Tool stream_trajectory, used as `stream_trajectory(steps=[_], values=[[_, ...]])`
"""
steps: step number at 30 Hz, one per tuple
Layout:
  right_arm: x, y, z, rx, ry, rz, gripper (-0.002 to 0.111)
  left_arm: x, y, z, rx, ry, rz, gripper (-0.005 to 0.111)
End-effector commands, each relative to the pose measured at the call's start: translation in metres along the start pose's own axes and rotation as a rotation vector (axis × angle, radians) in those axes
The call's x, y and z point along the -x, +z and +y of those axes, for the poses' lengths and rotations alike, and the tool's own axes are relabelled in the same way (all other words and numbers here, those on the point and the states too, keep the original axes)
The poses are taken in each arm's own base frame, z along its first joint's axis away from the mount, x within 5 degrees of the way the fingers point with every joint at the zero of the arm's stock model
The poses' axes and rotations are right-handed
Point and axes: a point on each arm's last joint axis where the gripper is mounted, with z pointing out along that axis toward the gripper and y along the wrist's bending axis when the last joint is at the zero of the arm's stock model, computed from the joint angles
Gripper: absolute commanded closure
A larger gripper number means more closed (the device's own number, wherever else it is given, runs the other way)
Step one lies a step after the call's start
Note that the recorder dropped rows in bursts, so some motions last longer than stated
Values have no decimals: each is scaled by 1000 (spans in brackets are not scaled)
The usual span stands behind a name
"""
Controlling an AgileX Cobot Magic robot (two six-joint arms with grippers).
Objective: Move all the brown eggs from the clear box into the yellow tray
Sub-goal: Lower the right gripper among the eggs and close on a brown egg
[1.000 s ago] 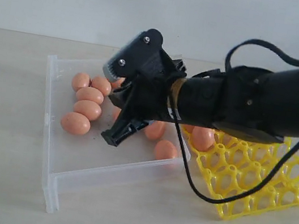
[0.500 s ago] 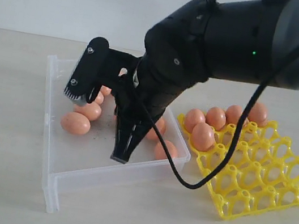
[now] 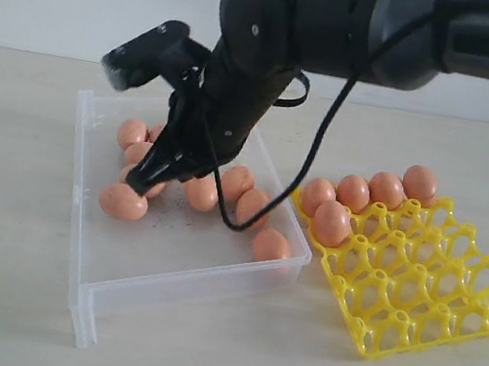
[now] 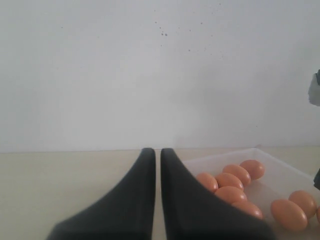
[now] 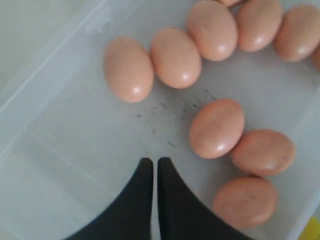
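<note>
Though at least eight brown eggs (image 3: 123, 202) lie in the clear box (image 3: 80, 212), five are already seated in the yellow tray (image 3: 421, 307); we judge the task about a third done.
Far left, our left end effector (image 4: 155, 152) is pinched together and empty, short of the box. Inside the box the eggs lie loose on the scuffed floor. Our right end effector (image 3: 144, 185) reaches across above them, fingers closed on nothing, tips well clear of the eggs. On the right, the tray on the worktop (image 3: 1, 293) holds four eggs in its back row and one in the next; the other cups are bare.
</note>
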Motion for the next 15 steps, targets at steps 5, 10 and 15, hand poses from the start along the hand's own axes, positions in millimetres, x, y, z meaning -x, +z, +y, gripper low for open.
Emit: stream_trajectory(steps=[5, 10, 15], values=[[-5, 24, -59, 290, 442, 162, 89, 2, 0, 0, 2, 0, -13, 103], [3, 39, -68, 258, 461, 97, 50, 2, 0, 0, 2, 0, -13, 103], [11, 47, -75, 231, 438, 94, 54, 2, 0, 0, 2, 0, -13, 103]])
